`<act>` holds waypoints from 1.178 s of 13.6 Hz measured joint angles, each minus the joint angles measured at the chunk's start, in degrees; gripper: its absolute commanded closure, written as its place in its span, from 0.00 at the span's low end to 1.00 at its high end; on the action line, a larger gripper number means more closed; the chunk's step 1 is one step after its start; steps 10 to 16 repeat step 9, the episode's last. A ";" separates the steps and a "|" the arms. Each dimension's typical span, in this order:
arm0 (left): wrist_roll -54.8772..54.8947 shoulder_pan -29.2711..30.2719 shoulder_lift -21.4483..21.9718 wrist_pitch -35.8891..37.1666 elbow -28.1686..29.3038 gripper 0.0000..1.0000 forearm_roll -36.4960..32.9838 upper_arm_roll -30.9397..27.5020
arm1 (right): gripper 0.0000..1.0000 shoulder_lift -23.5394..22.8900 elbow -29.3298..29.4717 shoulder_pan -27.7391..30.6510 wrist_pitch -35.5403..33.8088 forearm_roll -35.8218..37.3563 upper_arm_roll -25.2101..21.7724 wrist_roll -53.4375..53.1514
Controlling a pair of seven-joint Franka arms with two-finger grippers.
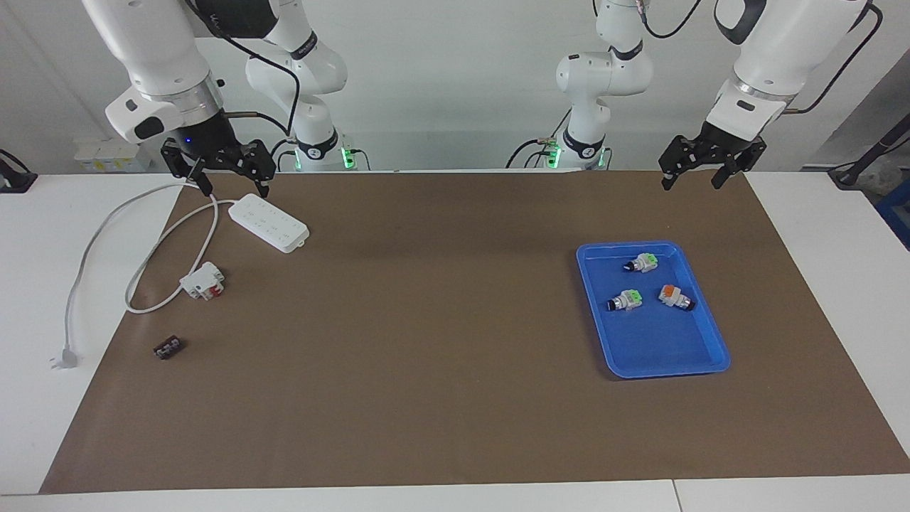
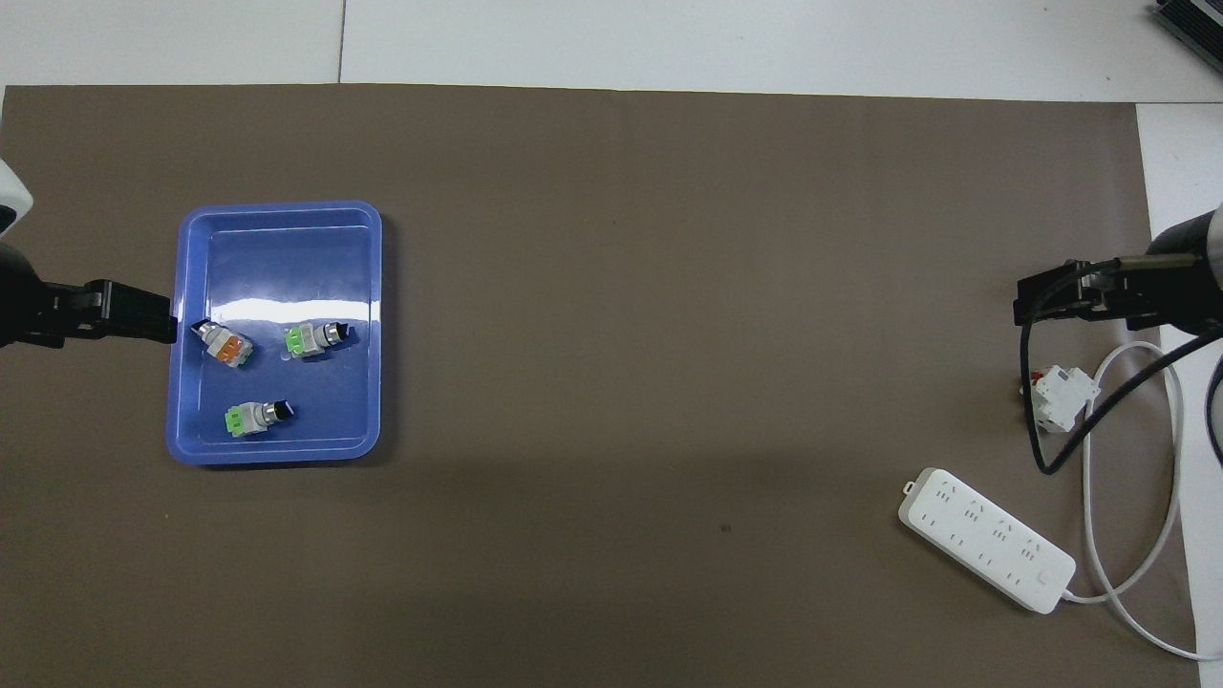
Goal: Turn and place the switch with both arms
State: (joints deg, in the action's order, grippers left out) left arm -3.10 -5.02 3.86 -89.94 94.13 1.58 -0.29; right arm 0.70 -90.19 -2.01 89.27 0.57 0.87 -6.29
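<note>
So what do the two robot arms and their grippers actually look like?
Both arms are glossy white with rounded jointed segments and black bands. The right arm carries a looping black cable and a metal wrist ring. The left gripper and right gripper are black, with linked fingers.

Robotics lab: two arms [image 1: 178,64], papered bench [image 1: 426,355].

White table [image 1: 455,498] under a brown mat [image 1: 441,341]. On the mat: blue tray [image 1: 711,355] below the left gripper [image 1: 692,181]; power strip [image 1: 269,222], white-and-red breaker [image 1: 203,281] and small black block [image 1: 168,348] near the right gripper [image 1: 226,186].
</note>
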 measured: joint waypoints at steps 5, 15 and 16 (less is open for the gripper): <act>2.56 0.00 0.00 -0.18 0.00 0.01 0.00 -0.05 | 0.00 0.01 -0.01 -0.17 0.64 -0.02 0.20 0.01; 5.52 0.00 0.00 -0.18 -0.01 0.01 -0.53 -0.08 | 0.00 0.01 -0.01 -0.51 0.80 -0.03 0.34 0.01; 5.52 0.00 0.00 -0.18 -0.01 0.01 -0.53 -0.08 | 0.00 0.01 -0.01 -0.51 0.80 -0.03 0.34 0.01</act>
